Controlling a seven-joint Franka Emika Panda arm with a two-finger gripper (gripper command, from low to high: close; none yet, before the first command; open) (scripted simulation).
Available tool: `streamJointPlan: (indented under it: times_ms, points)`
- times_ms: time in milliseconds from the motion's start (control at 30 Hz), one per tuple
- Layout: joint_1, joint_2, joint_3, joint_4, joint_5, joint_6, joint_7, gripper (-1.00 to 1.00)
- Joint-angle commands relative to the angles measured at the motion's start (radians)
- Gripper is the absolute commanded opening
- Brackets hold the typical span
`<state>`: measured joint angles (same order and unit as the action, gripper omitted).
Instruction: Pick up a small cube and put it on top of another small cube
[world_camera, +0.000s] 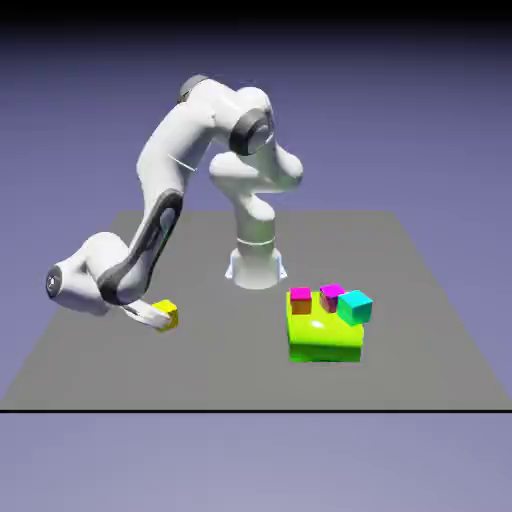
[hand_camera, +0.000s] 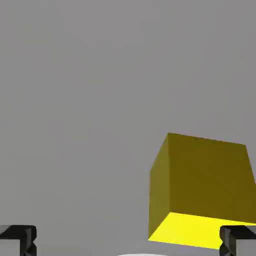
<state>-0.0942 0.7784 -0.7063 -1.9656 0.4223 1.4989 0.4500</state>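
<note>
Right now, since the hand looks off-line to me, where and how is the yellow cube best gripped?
Probably by two opposite upright side faces of the yellow cube, jaws coming in from the side once lined up with it: it's a plain block, and in the hand view it sits toward the right fingertip.

You see a lime-green block (world_camera: 324, 345) with a pale glossy highlight; on it, magenta-topped cubes (world_camera: 301, 301), the left one's front reddish-brown, and a cyan cube (world_camera: 355, 308). Well to its left in the exterior view, your yellow cube (world_camera: 168, 316) shows bright yellow and dark olive faces.
</note>
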Motion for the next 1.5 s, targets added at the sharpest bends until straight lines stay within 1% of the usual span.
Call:
streamJointPlan:
  times_ms: [0, 133, 167, 300, 333, 367, 500, 1467]
  points:
    - [-0.003, 0.036, -0.019, 0.023, 0.011, -0.041, -0.008, 0.0]
    - [-0.013, 0.162, -0.085, 0.101, 0.051, -0.185, -0.035, 0.0]
    - [-0.013, 0.162, -0.085, 0.101, 0.051, -0.185, -0.035, 0.0]
    - [0.032, 0.177, -0.053, -0.04, 0.101, -0.054, -0.059, 0.0]
    - [0.032, 0.177, -0.053, -0.04, 0.101, -0.054, -0.059, -1.0]
    - [0.032, 0.177, -0.053, -0.04, 0.101, -0.054, -0.059, -1.0]
    - [-0.013, 0.16, -0.081, 0.1, 0.051, -0.184, -0.032, -1.0]
    - [-0.187, -0.349, 0.97, -0.132, 0.195, 0.018, 0.758, -1.0]
